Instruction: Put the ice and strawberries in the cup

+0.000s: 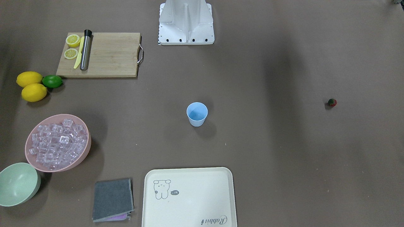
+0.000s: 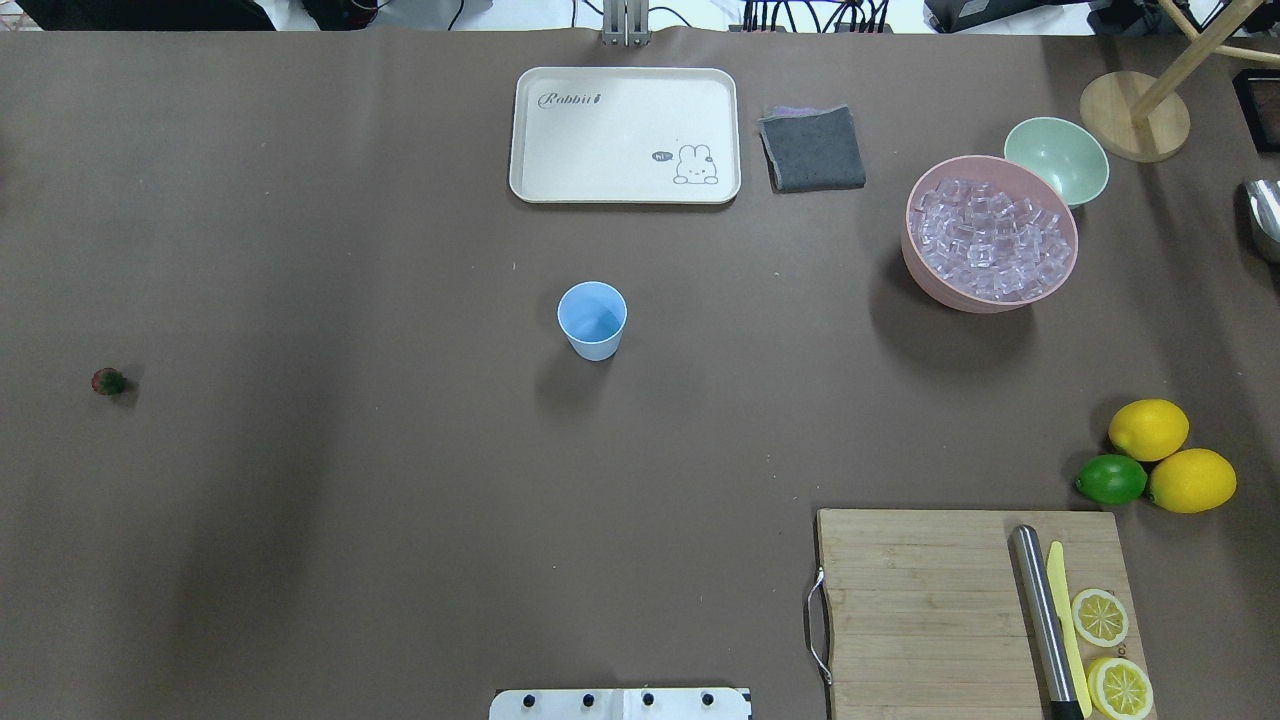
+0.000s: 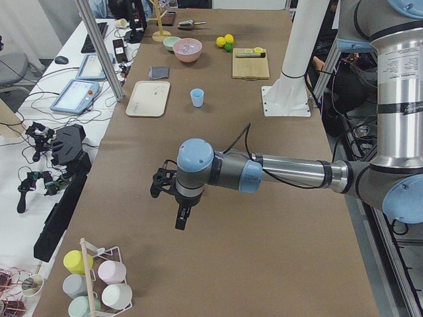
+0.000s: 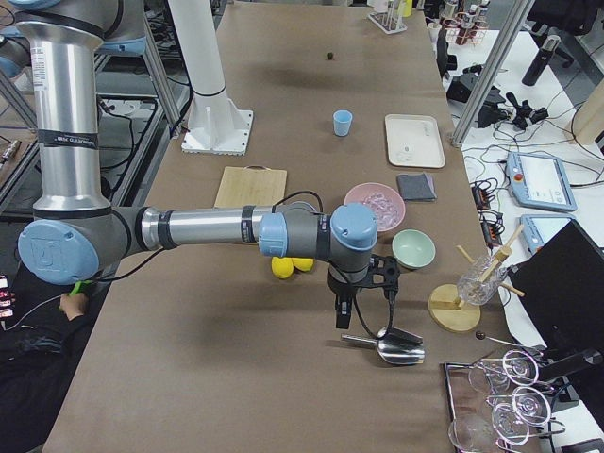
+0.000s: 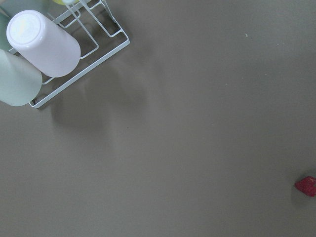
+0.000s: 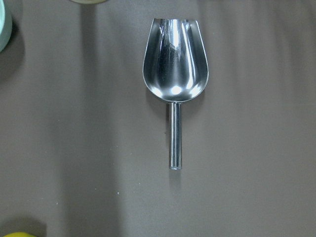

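Observation:
The light-blue cup [image 2: 592,320] stands upright and empty at the table's middle; it also shows in the front view [image 1: 197,114]. The ice [image 2: 990,238] fills a pink bowl [image 2: 925,270] at the robot's right. The single strawberry [image 2: 109,381] lies alone far to the robot's left and shows at the left wrist view's lower right edge [image 5: 306,186]. My left gripper [image 3: 180,223] hangs above the table near that end; I cannot tell if it is open. My right gripper [image 4: 342,319] hovers over a metal scoop [image 6: 175,64]; I cannot tell if it is open.
A cream tray [image 2: 625,190] and a grey cloth [image 2: 812,148] lie beyond the cup. A pale-green bowl [image 2: 1056,158] sits by the pink bowl. Two lemons [image 2: 1150,428], a lime [image 2: 1110,479] and a cutting board [image 2: 900,610] are near right. A cup rack [image 5: 79,54] stands far left.

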